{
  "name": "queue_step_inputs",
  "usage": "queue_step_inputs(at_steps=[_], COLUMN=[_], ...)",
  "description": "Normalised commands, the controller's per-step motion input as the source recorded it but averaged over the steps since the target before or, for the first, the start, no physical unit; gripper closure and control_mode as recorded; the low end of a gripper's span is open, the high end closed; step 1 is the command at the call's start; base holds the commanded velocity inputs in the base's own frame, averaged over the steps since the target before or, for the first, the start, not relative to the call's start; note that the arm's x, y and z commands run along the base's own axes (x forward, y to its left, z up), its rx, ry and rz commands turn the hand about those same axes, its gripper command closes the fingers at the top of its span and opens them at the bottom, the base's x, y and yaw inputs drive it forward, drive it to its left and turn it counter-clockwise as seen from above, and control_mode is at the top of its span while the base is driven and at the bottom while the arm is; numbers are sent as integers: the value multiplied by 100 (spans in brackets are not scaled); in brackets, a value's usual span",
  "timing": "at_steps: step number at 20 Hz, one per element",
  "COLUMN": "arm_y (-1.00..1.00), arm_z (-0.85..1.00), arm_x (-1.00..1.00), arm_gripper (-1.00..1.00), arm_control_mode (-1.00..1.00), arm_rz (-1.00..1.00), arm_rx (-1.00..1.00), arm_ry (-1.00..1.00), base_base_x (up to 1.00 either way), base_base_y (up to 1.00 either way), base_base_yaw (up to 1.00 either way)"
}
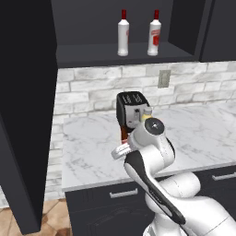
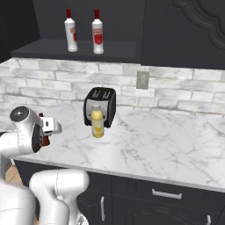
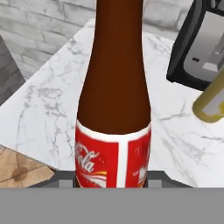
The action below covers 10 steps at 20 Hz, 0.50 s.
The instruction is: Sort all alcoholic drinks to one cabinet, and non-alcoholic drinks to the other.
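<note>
A small dark brown bottle (image 3: pixel 114 100) with a red label fills the hand view upright, and my gripper (image 2: pixel 46 131) is shut on its lower body. It hangs over the left part of the marble counter (image 2: pixel 154 140); a sliver of the bottle (image 1: pixel 123 133) shows behind my arm. The yellow juice bottle (image 2: pixel 97 123) stands in front of the toaster, to the right of the hand, and shows as the yellow bottle (image 3: pixel 212 101) at the hand view's edge. Two white red-capped bottles (image 1: pixel 123 34) (image 1: pixel 154 33) stand on the shelf (image 2: pixel 52 47) of the open upper cabinet. A second cabinet (image 2: pixel 184 30) to the right is closed.
A black toaster (image 2: pixel 101 104) stands against the brick wall mid-counter, just behind the juice bottle. The open cabinet's door (image 1: pixel 23 115) hangs far out on the left. A wall socket (image 2: pixel 142 80) sits above the counter. Drawer fronts (image 2: pixel 167 193) run below the counter edge.
</note>
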Motion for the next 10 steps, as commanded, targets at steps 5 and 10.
queue_step_inputs(at_steps=[5, 10], arm_y=[-19, -21], arm_z=[36, 43], arm_x=[-42, -21], arm_gripper=[100, 100], arm_control_mode=[-100, -100], arm_rz=[-4, -3], arm_rx=[0, 0], arm_ry=[-12, -8], base_base_x=[0, 0], base_base_y=[0, 0], base_base_yaw=[0, 0])
